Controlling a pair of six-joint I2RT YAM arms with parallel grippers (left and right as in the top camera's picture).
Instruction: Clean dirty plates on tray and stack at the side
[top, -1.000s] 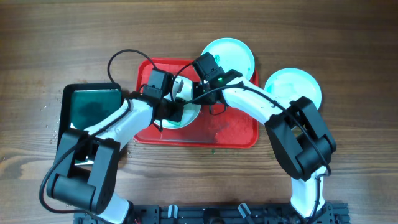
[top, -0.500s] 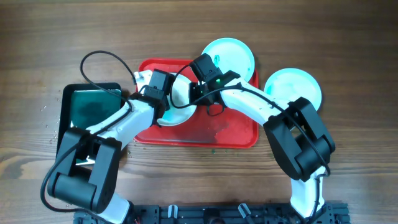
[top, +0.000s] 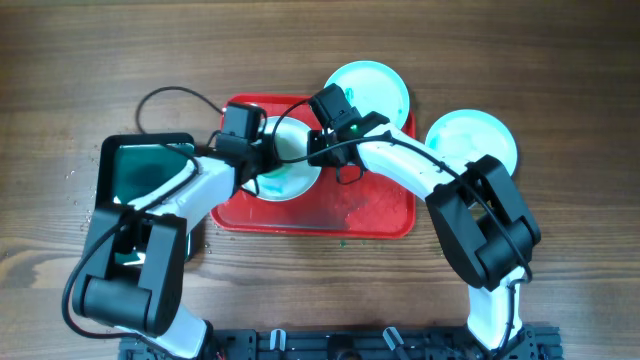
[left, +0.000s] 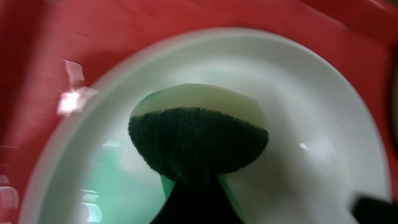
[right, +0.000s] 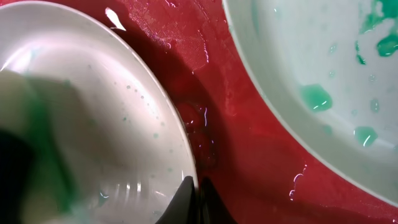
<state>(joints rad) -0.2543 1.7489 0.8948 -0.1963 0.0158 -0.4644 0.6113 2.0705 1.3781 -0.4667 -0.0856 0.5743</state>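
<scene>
A white plate lies on the red tray at its left; it also shows in the left wrist view and the right wrist view. My left gripper is shut on a green-topped sponge pressed into that plate. My right gripper is shut on the plate's rim. A second plate with teal smears rests on the tray's far right corner. A third plate lies on the table right of the tray.
A black basin with green inside stands left of the tray. Clear water drops lie on the tray floor. The wooden table surrounds everything.
My left gripper has moved with the sponge a little further left and up on the plate. The right gripper has held the rim still.
</scene>
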